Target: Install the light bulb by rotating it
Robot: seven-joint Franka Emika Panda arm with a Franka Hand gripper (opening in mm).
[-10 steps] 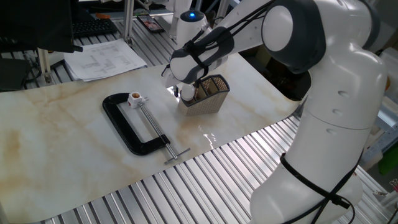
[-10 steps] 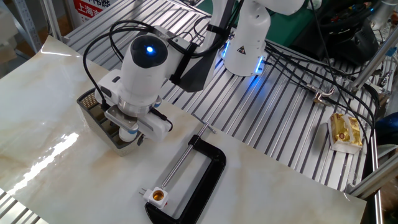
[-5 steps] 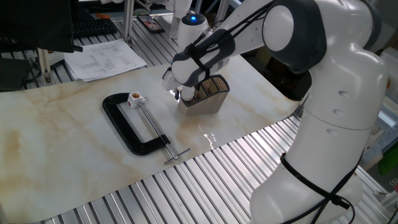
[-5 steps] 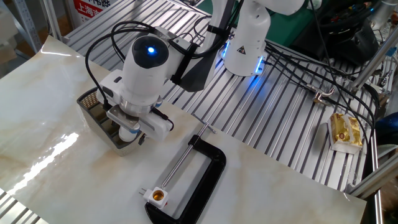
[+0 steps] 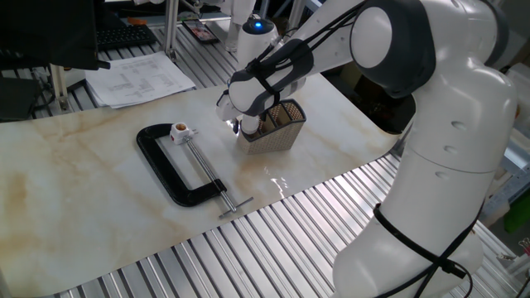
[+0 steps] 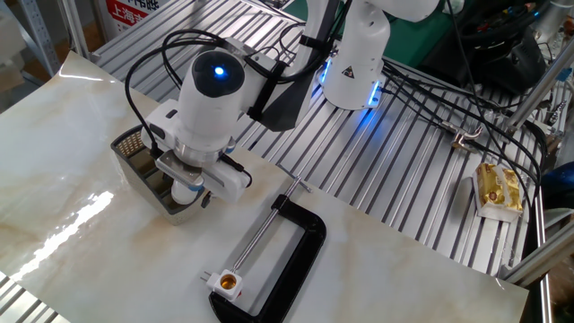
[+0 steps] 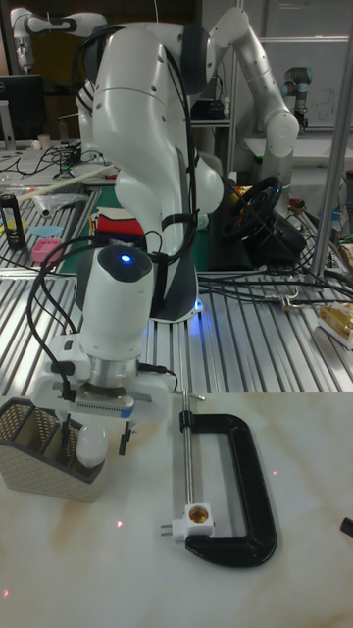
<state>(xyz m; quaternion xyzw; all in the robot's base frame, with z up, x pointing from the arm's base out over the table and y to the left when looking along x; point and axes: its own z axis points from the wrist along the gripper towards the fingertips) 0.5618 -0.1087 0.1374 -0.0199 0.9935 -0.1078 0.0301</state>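
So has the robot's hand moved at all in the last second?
Hardly at all, the hand is still over the small white frosted bulb in the grey mesh basket, which has stayed put.

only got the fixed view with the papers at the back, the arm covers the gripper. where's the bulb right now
Observer: The tall view shows the bulb as a white globe directly under the gripper, at the end of the basket nearest the clamp. The fingers are not closed on it.
Operator: ok, and which way does the socket open, it's tiny for me
Observer: In the other fixed view the socket sits at the end of the clamp's screw, with its orange opening facing up.
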